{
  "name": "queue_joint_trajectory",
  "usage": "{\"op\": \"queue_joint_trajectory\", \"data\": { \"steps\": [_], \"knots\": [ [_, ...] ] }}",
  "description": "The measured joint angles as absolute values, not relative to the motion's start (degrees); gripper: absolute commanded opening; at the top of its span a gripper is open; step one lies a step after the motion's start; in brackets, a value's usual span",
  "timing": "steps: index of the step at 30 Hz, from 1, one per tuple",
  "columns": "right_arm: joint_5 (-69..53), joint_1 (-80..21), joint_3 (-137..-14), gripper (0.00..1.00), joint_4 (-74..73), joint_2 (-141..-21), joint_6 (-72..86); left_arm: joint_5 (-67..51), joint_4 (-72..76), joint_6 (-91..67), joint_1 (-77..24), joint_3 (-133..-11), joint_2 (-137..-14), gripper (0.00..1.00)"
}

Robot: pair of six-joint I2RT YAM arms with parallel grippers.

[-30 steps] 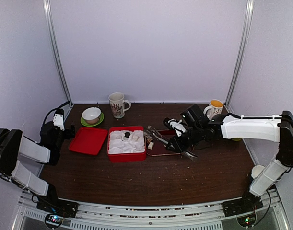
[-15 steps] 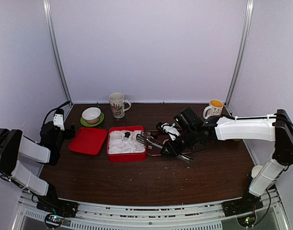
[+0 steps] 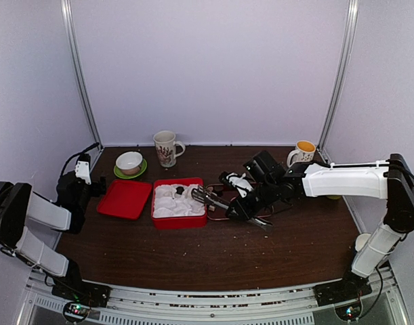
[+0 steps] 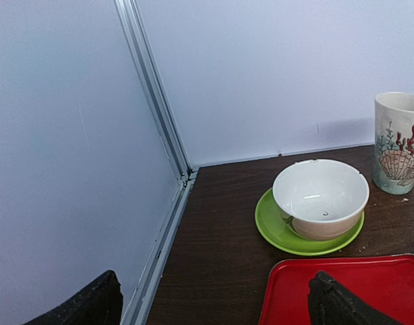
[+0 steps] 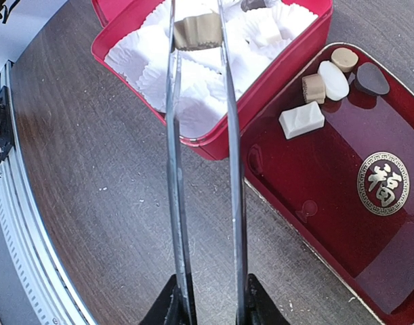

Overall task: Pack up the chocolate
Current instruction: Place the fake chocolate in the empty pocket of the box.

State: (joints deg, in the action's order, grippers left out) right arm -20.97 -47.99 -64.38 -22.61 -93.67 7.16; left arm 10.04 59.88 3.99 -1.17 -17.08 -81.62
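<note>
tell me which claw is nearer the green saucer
Left. The left claw sits open just short of the green saucer; the right claw, shut on tongs, is beyond the red box.

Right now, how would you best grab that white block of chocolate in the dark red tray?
The white block lies flat with parallel long sides, so I'd pinch across those from above, at the end away from the tan piece by its corner.

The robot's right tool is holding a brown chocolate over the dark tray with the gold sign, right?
No. The right tool is holding a brown chocolate, but over the red box with white paper cups, not over the dark tray. The right wrist view shows it.
</note>
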Motion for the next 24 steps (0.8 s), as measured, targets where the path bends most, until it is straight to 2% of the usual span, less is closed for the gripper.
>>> {"op": "queue_joint_trajectory", "data": {
  "steps": [24],
  "knots": [
    [-20.8, -48.25, -64.58, 0.27, -23.4, -93.95, 6.33, 10.04, 59.88, 3.99, -1.17, -17.08, -81.62, 0.98]
  ]
}}
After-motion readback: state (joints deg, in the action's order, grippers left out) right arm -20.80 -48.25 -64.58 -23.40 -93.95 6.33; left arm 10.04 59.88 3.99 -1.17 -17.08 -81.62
